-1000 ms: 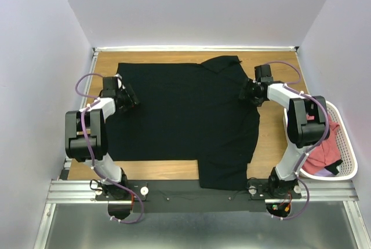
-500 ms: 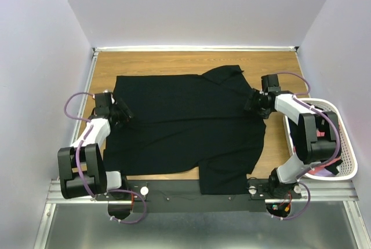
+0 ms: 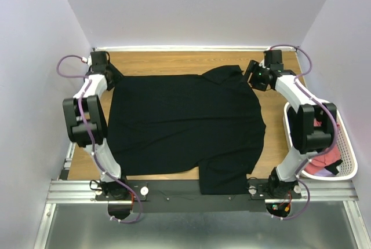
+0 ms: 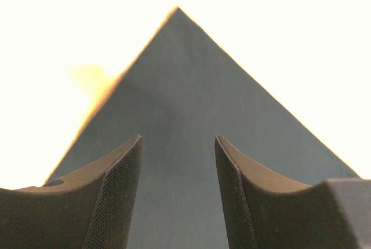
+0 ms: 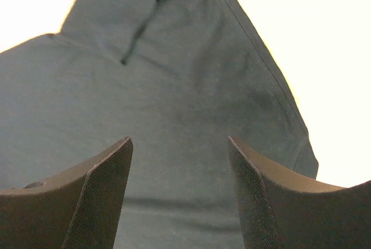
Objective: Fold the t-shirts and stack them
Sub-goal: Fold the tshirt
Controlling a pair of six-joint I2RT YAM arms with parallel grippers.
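One large black t-shirt (image 3: 185, 121) lies spread flat on the wooden table (image 3: 174, 61), a sleeve (image 3: 223, 74) at the far right and its near edge hanging over the front rail. My left gripper (image 3: 111, 75) is at the shirt's far left corner. In the left wrist view this gripper (image 4: 178, 139) stands open above the pointed black corner (image 4: 185, 98). My right gripper (image 3: 253, 75) is by the sleeve at the far right. It (image 5: 179, 140) is open over the black cloth (image 5: 174, 87), holding nothing. A salmon-red t-shirt (image 3: 320, 161) lies crumpled in the basket.
A white mesh basket (image 3: 346, 145) sits off the table's right edge, close beside the right arm. White walls close in the table on the left, right and far sides. A metal rail (image 3: 185, 190) runs along the near edge.
Both arms have lifted and shifted toward the shirt's far corners. The shirt slid a little toward the near edge and its far right side lies smoother.
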